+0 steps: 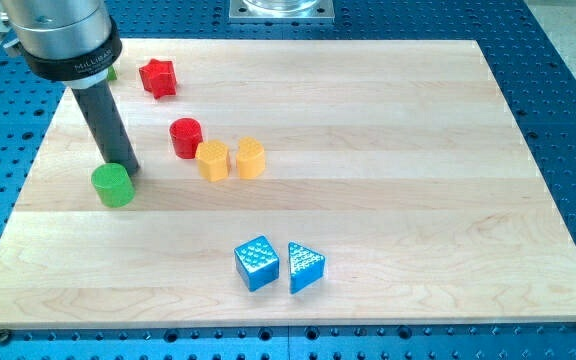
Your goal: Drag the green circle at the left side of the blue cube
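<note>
Touching smooth green circle — my tip — knurled blue cube apart.

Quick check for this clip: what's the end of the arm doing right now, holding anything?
My tip: a bare rod with no jaws, so it holds nothing; it is right at the upper right edge of the green circle, apparently touching it, far from the blue cube.

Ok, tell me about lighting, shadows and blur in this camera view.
Camera view: even, soft overhead light, only faint short shadows under the green circle and blue cube; sharp focus across the wooden board; my tip sits right behind the green circle; mild sheen on the rod's metal collar.
</note>
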`<state>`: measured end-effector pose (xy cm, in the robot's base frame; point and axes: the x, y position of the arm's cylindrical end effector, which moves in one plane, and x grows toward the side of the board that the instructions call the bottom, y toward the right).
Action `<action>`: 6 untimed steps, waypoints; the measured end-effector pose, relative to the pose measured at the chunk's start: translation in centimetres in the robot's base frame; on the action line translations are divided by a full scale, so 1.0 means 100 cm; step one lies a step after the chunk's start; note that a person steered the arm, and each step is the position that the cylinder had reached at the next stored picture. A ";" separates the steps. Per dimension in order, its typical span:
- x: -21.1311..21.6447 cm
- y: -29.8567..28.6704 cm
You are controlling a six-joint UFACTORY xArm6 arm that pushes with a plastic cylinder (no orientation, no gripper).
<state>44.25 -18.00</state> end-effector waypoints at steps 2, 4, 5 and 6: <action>0.039 0.003; 0.024 -0.044; 0.091 -0.042; 0.049 -0.048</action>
<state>49.17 -22.77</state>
